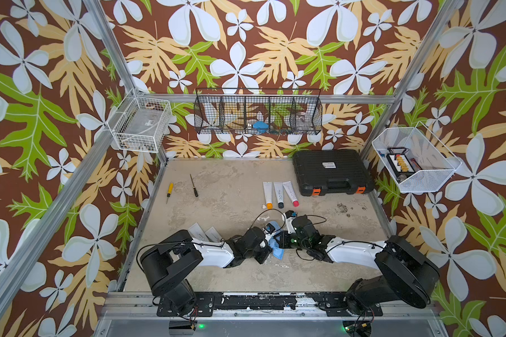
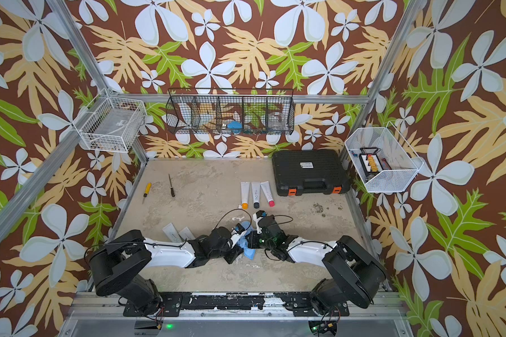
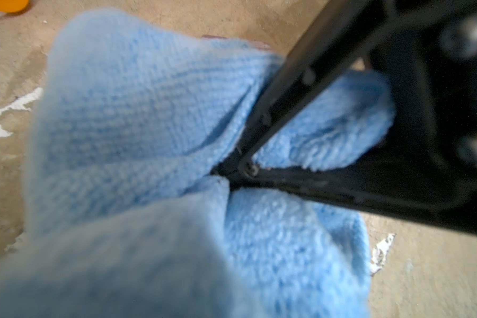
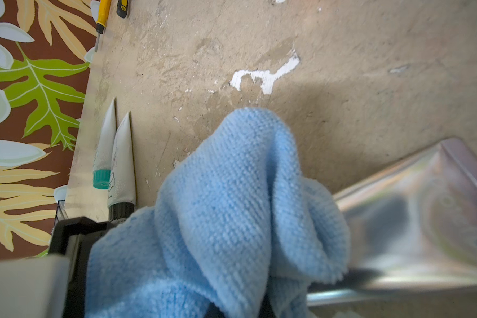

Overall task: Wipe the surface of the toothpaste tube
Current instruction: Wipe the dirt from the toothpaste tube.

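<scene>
right wrist: cloth (image 4: 232, 206) masks tube (image 4: 413, 220); two tubes (image 4: 121, 165) near

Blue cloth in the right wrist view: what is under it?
A shiny toothpaste tube runs out from beneath the blue cloth, and its crimped end shows. The tube's cap end is covered by the cloth. The right gripper pinches the cloth.
</scene>
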`<state>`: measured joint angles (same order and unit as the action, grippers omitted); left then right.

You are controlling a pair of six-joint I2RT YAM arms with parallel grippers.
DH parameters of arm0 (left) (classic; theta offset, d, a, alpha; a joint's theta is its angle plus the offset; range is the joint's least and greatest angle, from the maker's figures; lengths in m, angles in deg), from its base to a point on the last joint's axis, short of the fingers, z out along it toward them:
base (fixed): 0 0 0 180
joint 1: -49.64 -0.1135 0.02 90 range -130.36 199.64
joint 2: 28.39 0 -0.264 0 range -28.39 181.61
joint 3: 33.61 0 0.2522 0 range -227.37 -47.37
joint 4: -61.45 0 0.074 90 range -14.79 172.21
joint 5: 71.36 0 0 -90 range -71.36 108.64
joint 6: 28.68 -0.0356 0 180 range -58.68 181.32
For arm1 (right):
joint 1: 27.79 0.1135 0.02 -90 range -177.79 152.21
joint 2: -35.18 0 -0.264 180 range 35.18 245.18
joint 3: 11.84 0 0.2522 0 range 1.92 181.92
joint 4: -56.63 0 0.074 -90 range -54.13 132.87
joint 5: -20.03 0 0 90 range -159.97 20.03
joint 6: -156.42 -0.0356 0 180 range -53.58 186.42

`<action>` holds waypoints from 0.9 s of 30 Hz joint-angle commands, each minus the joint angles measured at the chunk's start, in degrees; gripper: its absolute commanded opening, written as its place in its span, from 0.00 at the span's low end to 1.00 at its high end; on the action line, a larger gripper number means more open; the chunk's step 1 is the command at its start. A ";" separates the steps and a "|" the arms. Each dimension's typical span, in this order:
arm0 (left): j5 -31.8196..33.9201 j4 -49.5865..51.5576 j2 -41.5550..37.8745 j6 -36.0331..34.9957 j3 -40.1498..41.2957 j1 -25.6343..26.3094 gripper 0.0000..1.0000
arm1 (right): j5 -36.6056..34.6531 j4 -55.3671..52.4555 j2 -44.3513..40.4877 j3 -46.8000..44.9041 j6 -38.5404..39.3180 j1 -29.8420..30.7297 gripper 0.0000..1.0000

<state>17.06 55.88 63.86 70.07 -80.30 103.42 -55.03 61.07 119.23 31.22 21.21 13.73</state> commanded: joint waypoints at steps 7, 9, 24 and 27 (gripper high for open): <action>1.96 -1.10 -0.73 0.39 0.27 -0.35 0.23 | -0.46 -4.42 1.02 -1.56 -0.64 0.22 0.00; 1.84 -1.18 -1.13 0.30 0.53 -0.34 0.22 | -2.20 -5.79 1.26 -1.30 0.30 0.16 0.00; 1.13 -0.93 -2.54 -0.33 1.02 -0.36 0.22 | -11.11 -11.02 -0.36 -1.61 7.08 -7.45 0.00; 0.88 -0.93 -2.77 -0.49 1.16 -0.39 0.22 | -11.72 -11.79 -0.63 -1.42 8.78 -9.96 0.00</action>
<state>17.32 56.55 61.59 69.85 -79.18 103.34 -63.68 56.80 118.53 30.10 27.35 5.03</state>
